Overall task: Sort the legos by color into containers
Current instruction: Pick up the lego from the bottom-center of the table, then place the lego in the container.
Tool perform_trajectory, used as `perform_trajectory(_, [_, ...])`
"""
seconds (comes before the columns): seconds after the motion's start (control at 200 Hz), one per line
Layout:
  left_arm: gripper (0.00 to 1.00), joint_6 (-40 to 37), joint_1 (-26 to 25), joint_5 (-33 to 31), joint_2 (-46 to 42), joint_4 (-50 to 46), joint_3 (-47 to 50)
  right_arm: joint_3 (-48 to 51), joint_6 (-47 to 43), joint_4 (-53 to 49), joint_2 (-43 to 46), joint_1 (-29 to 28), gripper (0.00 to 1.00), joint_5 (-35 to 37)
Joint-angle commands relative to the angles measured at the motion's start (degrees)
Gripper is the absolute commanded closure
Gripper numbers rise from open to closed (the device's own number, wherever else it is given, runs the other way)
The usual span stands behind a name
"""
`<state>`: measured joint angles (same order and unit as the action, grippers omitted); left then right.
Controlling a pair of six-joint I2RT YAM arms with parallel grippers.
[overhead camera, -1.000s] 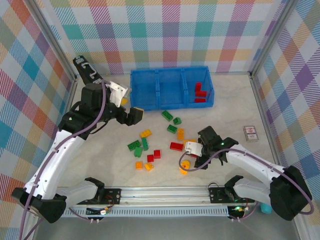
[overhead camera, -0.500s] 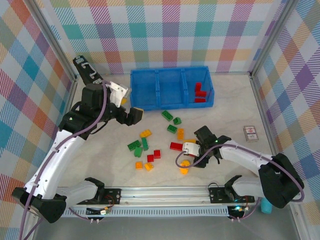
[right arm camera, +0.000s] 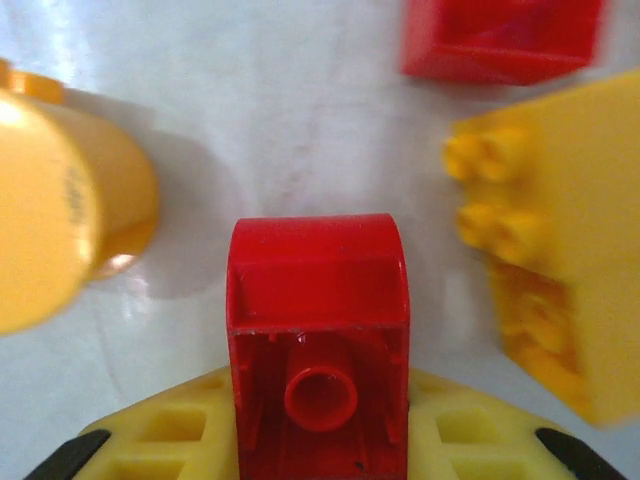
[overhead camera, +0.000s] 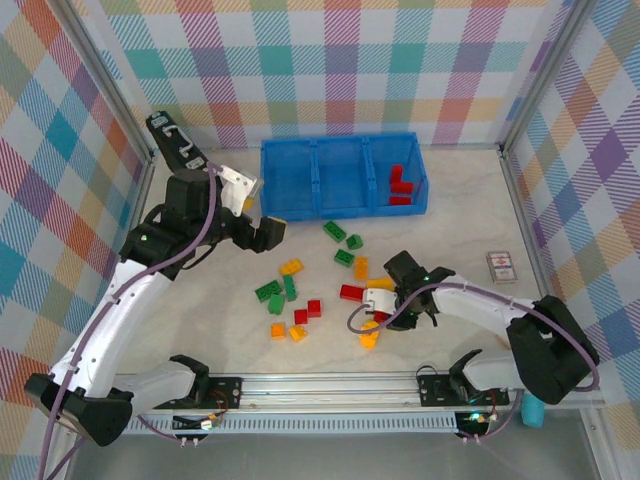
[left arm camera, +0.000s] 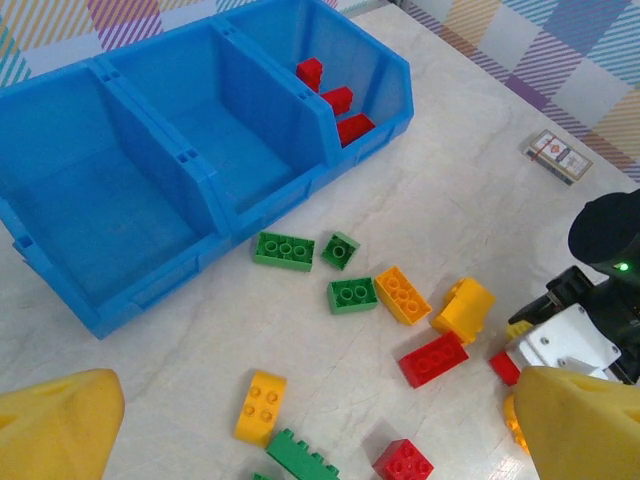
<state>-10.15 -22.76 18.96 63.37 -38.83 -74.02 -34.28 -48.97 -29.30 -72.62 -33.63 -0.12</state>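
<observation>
Done: three red bricks (overhead camera: 399, 185) in blue bin's (overhead camera: 300, 210) right compartment.
Left: loose legos (overhead camera: 291, 266) across desk (overhead camera: 460, 220).
Right jaws: clamped on red lego (right arm camera: 318, 320).
Left jaws: wide, empty.

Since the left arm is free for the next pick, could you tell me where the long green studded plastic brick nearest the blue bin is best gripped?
Pinch the long green studded plastic brick across its two long sides at mid-length, coming straight down. It lies flat, studs down, with room along both long sides; the small green brick sits off one short end.
</observation>
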Motion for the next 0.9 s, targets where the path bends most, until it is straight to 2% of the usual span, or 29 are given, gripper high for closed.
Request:
perform_trajectory(0.0, [0.0, -0.85, -0.62, -0.15, 0.02, 0.68, 0.38, -1.39, -0.23, 0.74, 5.56, 3.11, 0.74, 1.26])
perform_trajectory(0.14, [0.0, -0.88, -0.62, -0.06, 0.29, 0.6, 0.17, -3.81, 0.46, 4.59, 11.36, 8.39, 0.75, 2.55])
perform_trajectory(0.26, [0.0, -1.11, -0.61, -0.35, 0.71, 0.13, -0.44, -9.25, 0.7, 10.09, 8.78, 13.71, 0.78, 3.95])
perform_trajectory(0.43, [0.0, -1.54, -0.66, -1.31, 0.97, -0.06, -0.7, -19.61, 4.85, 18.84, -2.4, 17.91, 0.78, 9.16])
perform_trajectory(0.575, [0.0, -1.87, -0.6, -2.87, 0.4, 0.16, -0.34, -26.55, 6.01, 26.25, -12.7, 20.58, 0.8, 9.33])
perform_trajectory(0.73, [0.0, -2.26, -0.63, -3.46, -0.4, -0.04, -0.13, -37.08, 6.64, 26.78, -25.41, 21.07, 0.78, 10.25])
perform_trajectory(0.895, [0.0, -2.78, -0.62, -4.53, -0.49, -0.36, -0.11, -48.23, 7.49, 25.88, -36.95, 21.06, 0.7, 11.26])
